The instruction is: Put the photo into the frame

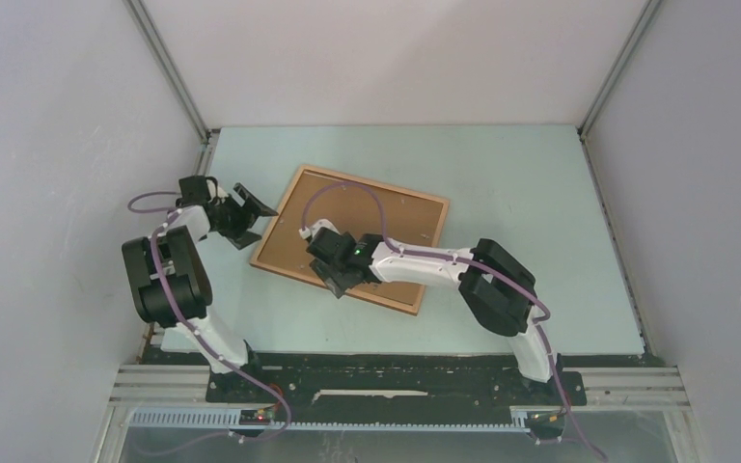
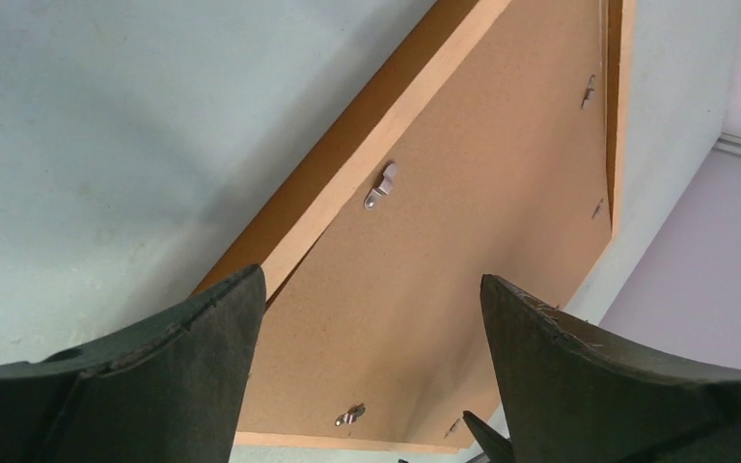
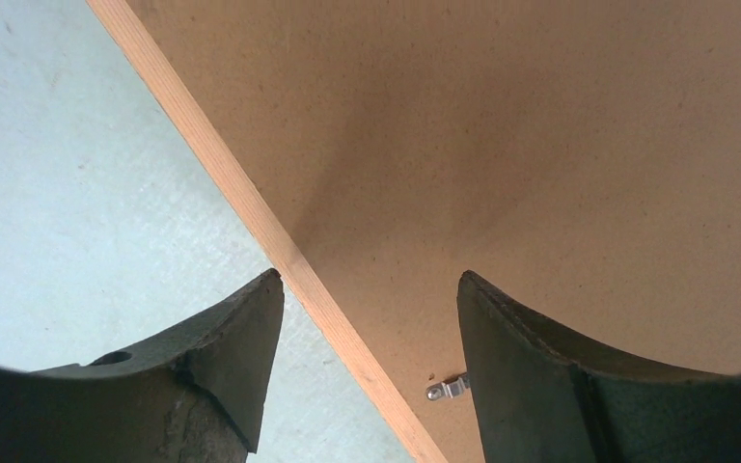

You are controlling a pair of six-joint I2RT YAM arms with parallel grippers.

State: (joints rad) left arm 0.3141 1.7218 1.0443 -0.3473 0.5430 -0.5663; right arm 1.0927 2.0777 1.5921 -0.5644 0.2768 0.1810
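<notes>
The frame (image 1: 281, 216) lies face down on the table, its light wooden rim around a plain brown backing board (image 1: 407, 218). The photo is not in view. My left gripper (image 1: 248, 220) stands open just off the frame's left edge, nothing between its fingers; its wrist view looks along the rim (image 2: 347, 183) and board (image 2: 482, 193). My right gripper (image 1: 333, 283) hangs open over the frame's near edge. In the right wrist view the rim (image 3: 251, 207) runs between the two fingers (image 3: 241, 338), which grip nothing.
Small metal turn clips (image 2: 380, 186) (image 3: 447, 389) sit on the board along the rim. Pale green table (image 1: 521, 193) surrounds the frame, with grey walls on three sides. A purple cable loops over the board from the right arm (image 1: 444, 262).
</notes>
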